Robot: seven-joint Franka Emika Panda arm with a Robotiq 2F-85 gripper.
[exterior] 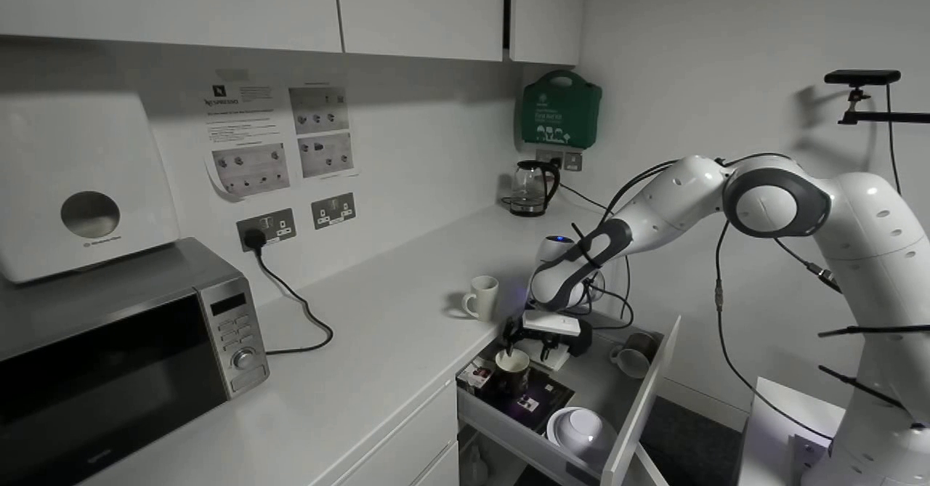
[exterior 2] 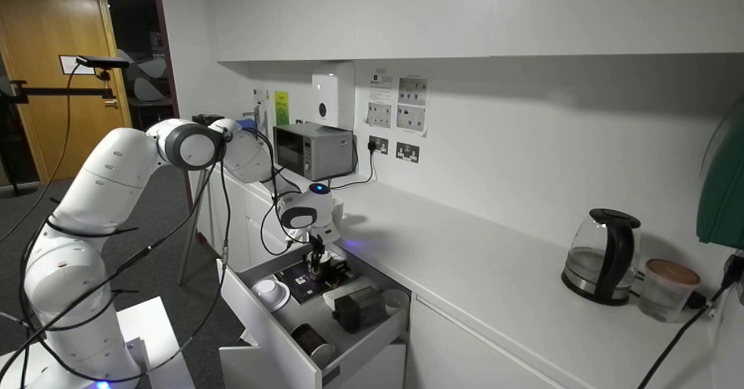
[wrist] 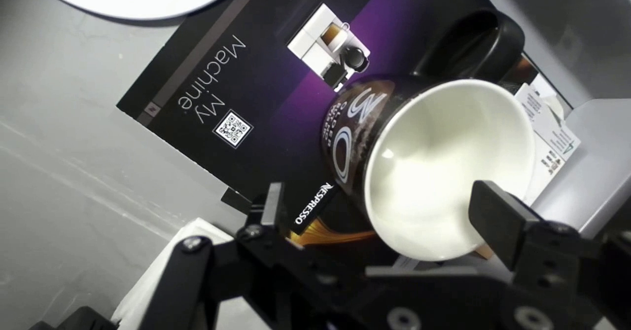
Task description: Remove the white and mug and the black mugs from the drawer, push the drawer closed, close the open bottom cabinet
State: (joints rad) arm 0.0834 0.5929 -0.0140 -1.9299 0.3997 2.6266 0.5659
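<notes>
Wrist view: there's the printed black mug (wrist: 429, 162), right of centre, probably light, stiff, slick, chippable ceramic, best pinched at the rim. The claw (wrist: 378, 197) stands wide, bottom of frame, gripping nothing; contact's unclear. In an exterior view, the mug's upright in the drawer (exterior: 508, 435), lower right.

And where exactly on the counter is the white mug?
In an exterior view, the white mug stands mid-picture on the counter, near its front edge, up and left of the gripper and close to the open drawer.
</notes>
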